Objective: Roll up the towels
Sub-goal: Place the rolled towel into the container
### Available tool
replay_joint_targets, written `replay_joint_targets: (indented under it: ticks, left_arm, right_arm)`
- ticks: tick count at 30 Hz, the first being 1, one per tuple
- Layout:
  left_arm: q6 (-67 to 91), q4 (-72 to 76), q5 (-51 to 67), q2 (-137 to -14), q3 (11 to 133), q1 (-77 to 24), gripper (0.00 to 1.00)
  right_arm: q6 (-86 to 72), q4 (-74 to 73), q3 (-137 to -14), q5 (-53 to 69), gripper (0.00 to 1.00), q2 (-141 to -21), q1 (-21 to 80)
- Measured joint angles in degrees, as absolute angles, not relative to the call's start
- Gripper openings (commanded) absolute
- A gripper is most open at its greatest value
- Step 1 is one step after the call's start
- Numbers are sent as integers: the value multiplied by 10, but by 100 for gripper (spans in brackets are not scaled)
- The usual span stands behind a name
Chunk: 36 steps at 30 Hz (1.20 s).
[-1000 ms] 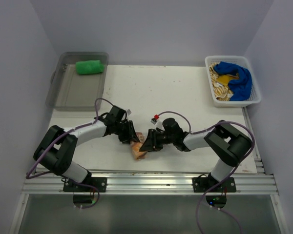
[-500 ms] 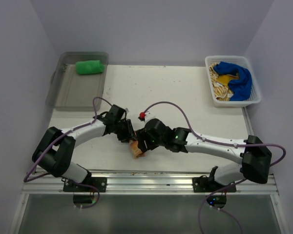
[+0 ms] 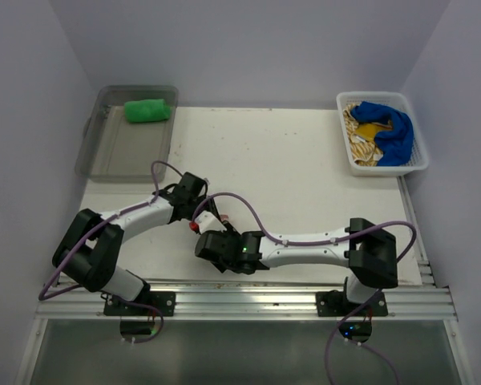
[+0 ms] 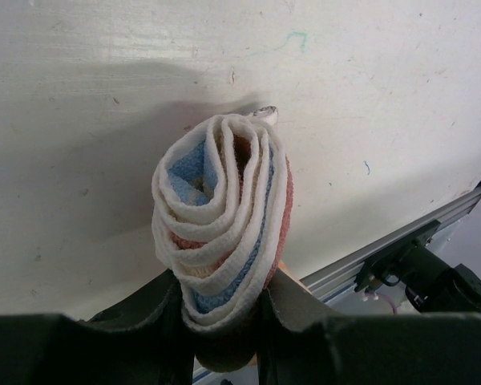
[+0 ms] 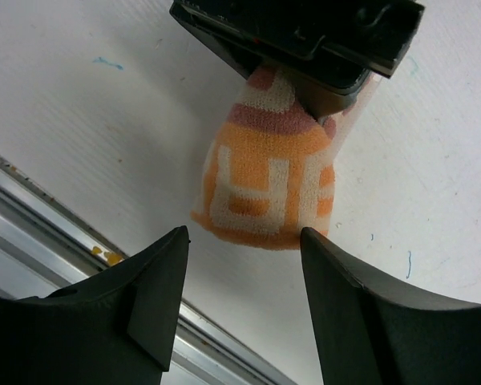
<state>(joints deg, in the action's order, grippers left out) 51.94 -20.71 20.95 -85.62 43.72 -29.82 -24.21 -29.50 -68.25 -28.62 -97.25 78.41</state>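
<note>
Pale walls are boxing in a white counter (image 3: 289, 168) seen from above. At far left a clear bin (image 3: 116, 152) is holding the green towel (image 3: 147, 110), already rolled, so one of the four is looking finished. Near the front edge the left hand (image 4: 224, 325) is pinching one end of the orange-and-white towel (image 4: 220, 233), its narrow jaws squeezing a tight spiral of layers. I cannot tell whether the roll is touching the counter. It is looking complete but is not yet lying in the bin. Just to its right the right hand (image 5: 244, 309) is hovering with jaws standing wide, facing the roll without touching it. At far right a white basket (image 3: 385, 170) is holding the blue towel (image 3: 391, 132) and the yellow-tan towel (image 3: 359, 138) in a loose heap, both waiting to be rolled.
</note>
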Motion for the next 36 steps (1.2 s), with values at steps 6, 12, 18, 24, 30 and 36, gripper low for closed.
replay_joint_targets:
  ticks: [6, 12, 18, 24, 30, 36]
  left_arm:
    - [530, -206, 203, -852, 434, -298, 19]
    - [534, -206, 197, -851, 434, -298, 22]
    - [535, -206, 194, -851, 434, -298, 41]
    - [540, -207, 192, -845, 434, -298, 65]
    - [533, -235, 175, -840, 453, -298, 78]
    - [522, -257, 154, -823, 480, -298, 82]
  right_arm:
    - [-224, -294, -694, -320, 62, -1011, 785]
    - [-220, -288, -700, -342, 57, -1049, 787]
    - [-231, -277, -691, -350, 24, -1050, 787]
    - [-257, -236, -651, -338, 0, -1035, 782]
    - [-283, -189, -601, -278, 0, -989, 748]
    - [-316, -111, -525, -174, 0, -927, 685]
